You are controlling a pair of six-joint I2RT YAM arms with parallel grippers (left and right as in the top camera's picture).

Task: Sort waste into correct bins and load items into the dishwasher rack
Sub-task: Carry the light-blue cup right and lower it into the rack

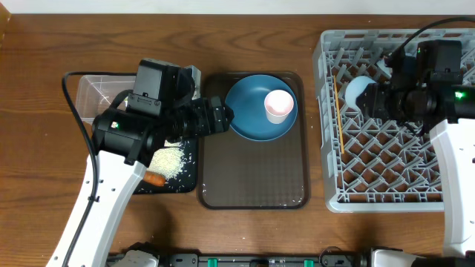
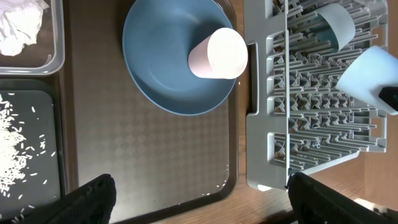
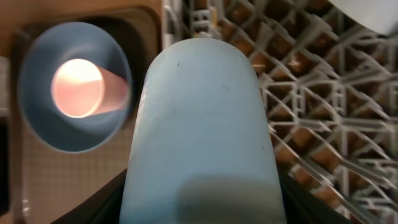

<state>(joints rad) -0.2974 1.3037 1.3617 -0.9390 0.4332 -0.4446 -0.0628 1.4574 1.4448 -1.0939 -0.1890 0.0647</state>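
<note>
light-blue cup (image 3: 202, 124) sat clamped in our right tool (image 3: 202, 202) above the dishwasher rack (image 3: 317, 130). our left tool (image 2: 199, 199) hung open, empty, near the pale-pink cup (image 2: 217, 53) on the dark-blue plate (image 2: 158, 68); we judged that cup light, stiff, slippery, best pinched across its wall.

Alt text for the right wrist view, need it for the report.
A light-blue cup fills the frame, gripped in the right hand, with the grey dishwasher rack behind. At left, a pale-pink cup sits on a dark-blue plate on a brown tray.
</note>
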